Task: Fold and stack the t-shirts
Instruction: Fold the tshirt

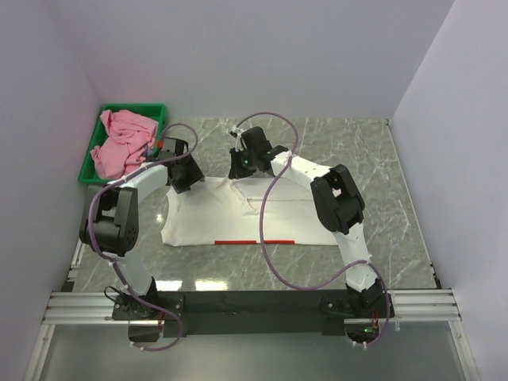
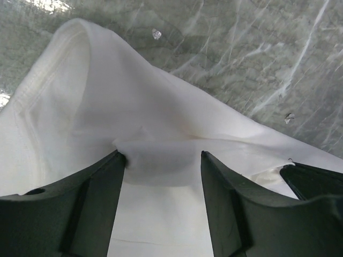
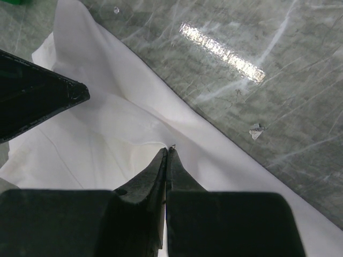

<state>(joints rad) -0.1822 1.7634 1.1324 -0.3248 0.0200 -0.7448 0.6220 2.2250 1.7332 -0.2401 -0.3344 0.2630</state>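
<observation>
Far left, pink t-shirt (image 1: 123,144) in green tray (image 1: 151,108); white t-shirt (image 1: 208,218) centre.

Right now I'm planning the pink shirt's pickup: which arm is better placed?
Left. The pink t-shirt lies in the green tray at far left, close beside the left gripper, whose jaws are open. The right gripper is farther, jaws shut on the white t-shirt.

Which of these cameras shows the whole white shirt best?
The top external view: the white shirt lies spread on the table, with most of its outline visible between the arms. The left wrist view shows only the part around the left gripper. The right wrist view shows only a slanting edge strip.
</observation>
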